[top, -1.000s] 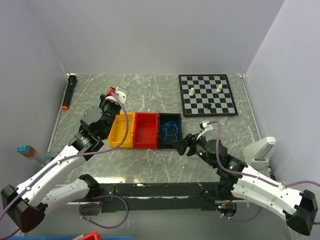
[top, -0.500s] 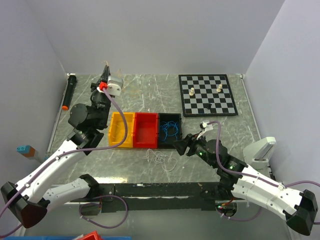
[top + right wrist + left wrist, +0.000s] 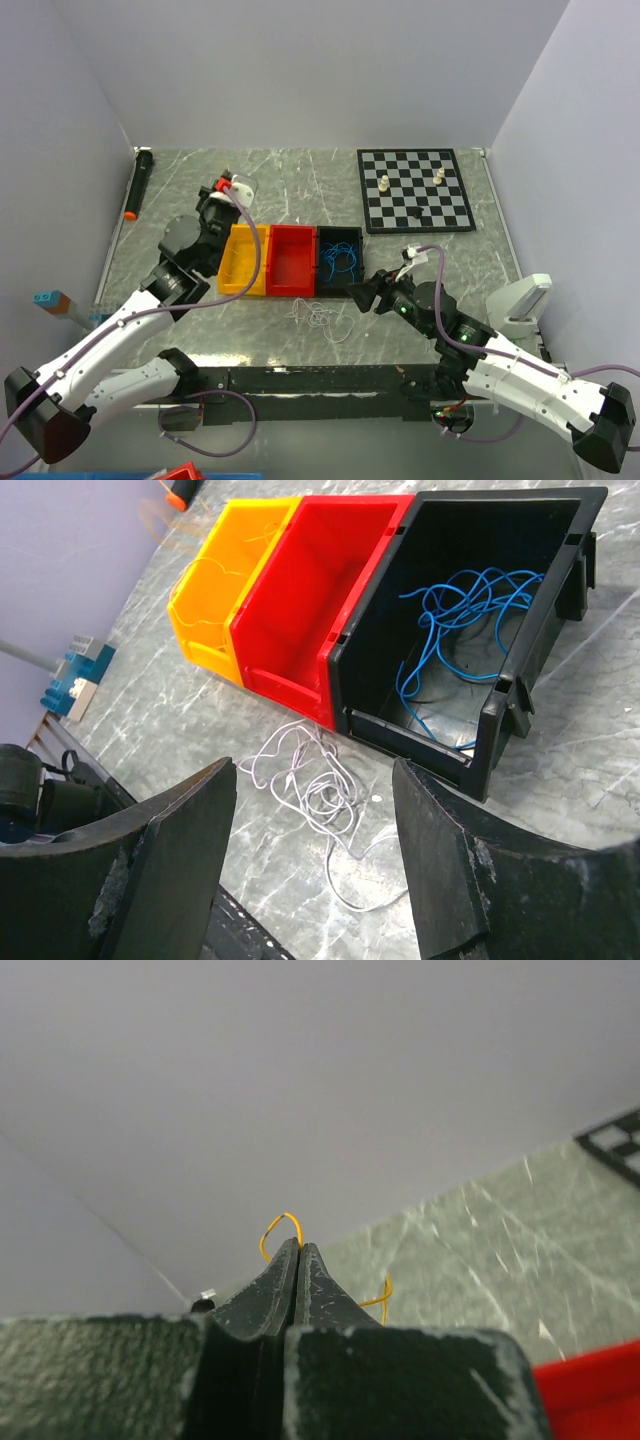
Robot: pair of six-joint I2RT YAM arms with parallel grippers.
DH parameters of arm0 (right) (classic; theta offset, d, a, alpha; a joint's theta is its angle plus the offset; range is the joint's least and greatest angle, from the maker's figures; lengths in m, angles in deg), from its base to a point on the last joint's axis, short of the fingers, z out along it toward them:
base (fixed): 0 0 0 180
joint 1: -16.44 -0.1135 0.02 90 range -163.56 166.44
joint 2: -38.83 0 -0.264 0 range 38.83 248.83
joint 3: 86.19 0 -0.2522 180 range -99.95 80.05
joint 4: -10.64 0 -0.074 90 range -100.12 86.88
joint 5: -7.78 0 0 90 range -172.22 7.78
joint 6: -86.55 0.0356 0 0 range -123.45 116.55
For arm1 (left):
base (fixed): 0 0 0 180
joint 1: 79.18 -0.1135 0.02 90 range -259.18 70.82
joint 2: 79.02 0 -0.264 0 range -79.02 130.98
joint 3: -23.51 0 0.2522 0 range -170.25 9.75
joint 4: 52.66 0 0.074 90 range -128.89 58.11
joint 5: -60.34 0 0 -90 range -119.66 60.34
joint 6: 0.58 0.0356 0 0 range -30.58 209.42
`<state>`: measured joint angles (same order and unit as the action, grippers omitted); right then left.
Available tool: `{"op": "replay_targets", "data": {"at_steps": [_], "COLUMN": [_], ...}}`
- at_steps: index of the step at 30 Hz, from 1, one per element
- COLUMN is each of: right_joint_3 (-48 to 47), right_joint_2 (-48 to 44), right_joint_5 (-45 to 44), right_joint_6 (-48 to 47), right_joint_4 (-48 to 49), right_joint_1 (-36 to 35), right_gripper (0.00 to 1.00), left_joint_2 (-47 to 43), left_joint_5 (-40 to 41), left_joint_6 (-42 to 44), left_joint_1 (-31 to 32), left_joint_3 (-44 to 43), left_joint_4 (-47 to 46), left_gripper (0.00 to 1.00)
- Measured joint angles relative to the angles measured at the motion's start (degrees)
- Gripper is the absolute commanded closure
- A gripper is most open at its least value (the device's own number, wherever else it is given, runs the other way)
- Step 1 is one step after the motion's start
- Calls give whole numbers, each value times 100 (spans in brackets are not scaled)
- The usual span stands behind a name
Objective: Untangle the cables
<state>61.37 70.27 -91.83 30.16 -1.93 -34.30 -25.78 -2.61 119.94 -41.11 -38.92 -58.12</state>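
So we see left gripper (image 3: 298,1252) pinched on a yellow wire (image 3: 283,1220) mid-frame, right gripper (image 3: 312,778) spread wide, white wires (image 3: 305,792) lower-centre.

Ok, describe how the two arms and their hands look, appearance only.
Left arm and right arm: white shells, black joints, a thin purple hose along each. Left hand and right hand: matte black, rough-textured fingers tapering to tips. A red-and-white part sits at the left wrist.

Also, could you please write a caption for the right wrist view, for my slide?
Open right gripper facing loose white cables, next to a black bin holding blue cables.
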Motion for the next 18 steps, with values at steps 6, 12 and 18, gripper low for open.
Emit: {"op": "replay_targets", "data": {"at_steps": [6, 12, 18], "right_joint_3": [4, 4, 4], "right_joint_2": [-81, -138, -136], "right_joint_5": [-20, -44, -44], "right_joint_6": [0, 0, 9], "right_joint_4": [-24, -105, -125], "right_joint_1": [0, 0, 0], "right_gripper": [29, 29, 29], "left_joint_2": [-245, -304, -116], "left_joint_5": [131, 133, 109], "left_joint_6": [-380, -638, -898], "left_joint_1": [-2, -48, -70], "left_joint_3": [866, 1543, 1790], "left_joint_4": [426, 664, 798], "left_gripper": [99, 99, 97]}}
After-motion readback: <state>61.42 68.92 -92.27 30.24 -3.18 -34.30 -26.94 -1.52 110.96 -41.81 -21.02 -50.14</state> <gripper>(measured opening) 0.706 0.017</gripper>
